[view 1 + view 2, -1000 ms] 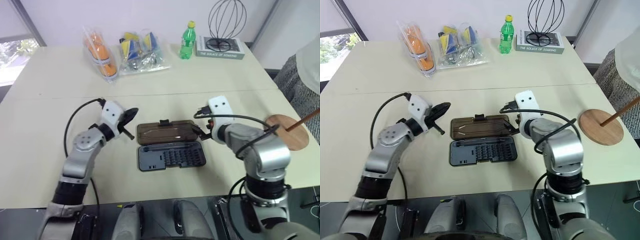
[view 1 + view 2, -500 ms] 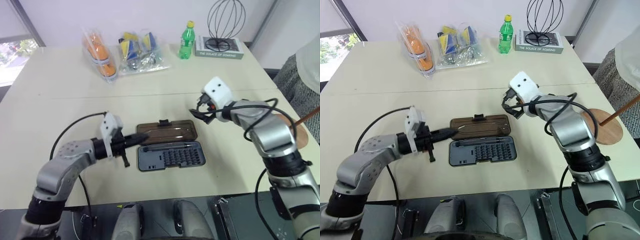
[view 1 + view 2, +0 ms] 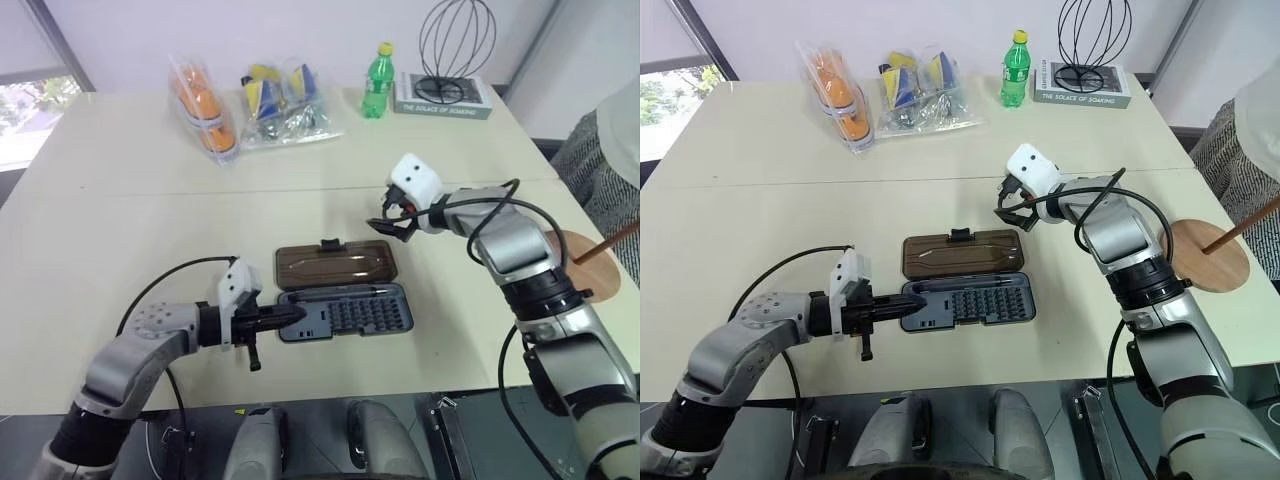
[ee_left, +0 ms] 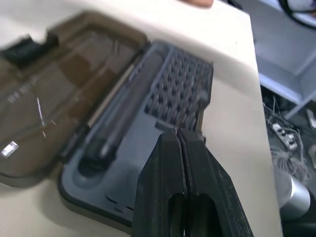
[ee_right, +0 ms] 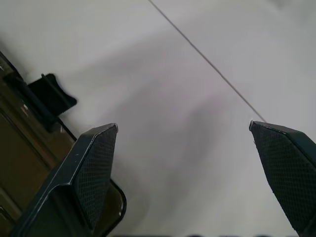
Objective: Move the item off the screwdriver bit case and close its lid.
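At the table's near middle, the screwdriver bit case (image 3: pixel 343 311) lies open, long axis left to right, lid (image 3: pixel 336 266) flat behind it; the right gripper (image 3: pixel 392 222), spread wide, hovers nearest the lid, the pinched-shut left gripper (image 3: pixel 296 315) at the case's left end.

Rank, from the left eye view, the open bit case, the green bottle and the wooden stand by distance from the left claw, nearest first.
1. Bit case: at the left claw tip.
2. Wooden stand: table's right edge.
3. Green bottle: far side of the table.
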